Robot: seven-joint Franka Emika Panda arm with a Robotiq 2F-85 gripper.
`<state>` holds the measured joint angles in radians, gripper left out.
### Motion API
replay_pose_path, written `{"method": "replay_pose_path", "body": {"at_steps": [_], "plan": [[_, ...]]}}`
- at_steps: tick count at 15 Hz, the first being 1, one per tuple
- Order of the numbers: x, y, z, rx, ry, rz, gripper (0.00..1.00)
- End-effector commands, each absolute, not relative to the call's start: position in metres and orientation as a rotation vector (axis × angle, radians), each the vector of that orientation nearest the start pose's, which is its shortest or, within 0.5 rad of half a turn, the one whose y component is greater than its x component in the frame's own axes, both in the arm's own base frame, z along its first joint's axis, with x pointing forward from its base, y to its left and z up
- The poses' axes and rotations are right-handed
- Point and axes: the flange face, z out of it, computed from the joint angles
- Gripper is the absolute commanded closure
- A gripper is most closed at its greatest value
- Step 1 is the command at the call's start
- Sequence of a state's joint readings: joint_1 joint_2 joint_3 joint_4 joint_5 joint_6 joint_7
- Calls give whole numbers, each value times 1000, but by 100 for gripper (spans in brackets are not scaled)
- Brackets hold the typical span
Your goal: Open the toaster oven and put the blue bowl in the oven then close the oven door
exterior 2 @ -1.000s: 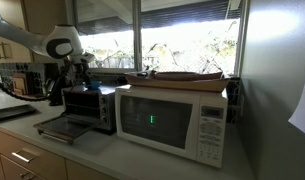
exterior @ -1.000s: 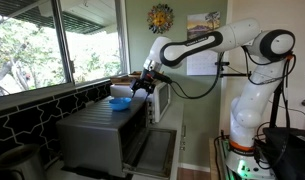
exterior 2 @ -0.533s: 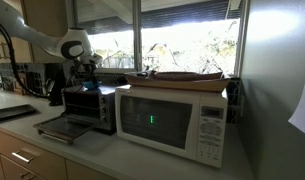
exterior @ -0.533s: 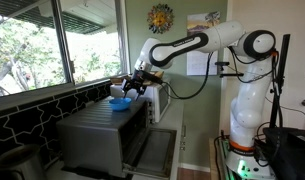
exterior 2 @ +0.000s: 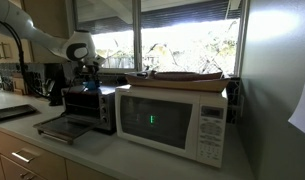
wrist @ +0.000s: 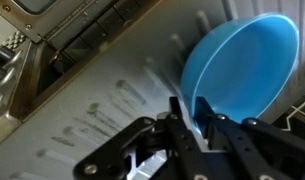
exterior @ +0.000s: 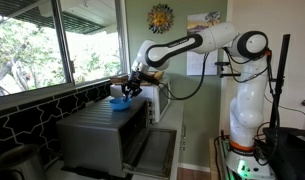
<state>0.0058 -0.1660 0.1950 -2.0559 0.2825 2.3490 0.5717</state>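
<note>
Wrist view shows the gripper (wrist: 195, 112) coming in from the bottom edge, its two dark fingers (wrist: 179, 108) drawn close together with the near rim of the blue bowl (wrist: 247, 65) pinched between them, one finger outside the wall and one inside the hollow. The bowl sits on the ribbed grey top of the toaster oven (wrist: 102, 110), and nothing can be seen inside it. In an exterior view the arm reaches out from its white base toward the window (exterior: 32, 45), and the gripper (exterior: 126, 92) hangs just over the blue bowl (exterior: 119, 102), which rests on the far end of the toaster oven (exterior: 97, 130), near the window sill. The oven door (exterior: 157, 150) is already swung down on its lower hinge and juts out from the front, leaving the dark opening uncovered. From the other side, in an exterior view, the toaster oven (exterior 2: 92, 105) stands on the counter just beside a white microwave (exterior 2: 172, 120), the oven door (exterior 2: 58, 127) lies flat and open in front of it, and the gripper (exterior 2: 87, 80) is down at the oven's top; the blue bowl itself can be seen there. A flat wooden tray (exterior 2: 182, 76) lies on the microwave.
</note>
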Motion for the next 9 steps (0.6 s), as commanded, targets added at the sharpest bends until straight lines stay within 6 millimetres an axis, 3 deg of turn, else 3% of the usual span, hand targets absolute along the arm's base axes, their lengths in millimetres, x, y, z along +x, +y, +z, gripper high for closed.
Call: {"method": "replay_pose_path", "body": {"at_steps": [1, 5, 9], "plan": [[524, 113, 560, -2612, 656, -461, 99], [501, 112, 566, -2667, 474, -533, 97], [457, 122, 566, -2785, 173, -570, 97]]}}
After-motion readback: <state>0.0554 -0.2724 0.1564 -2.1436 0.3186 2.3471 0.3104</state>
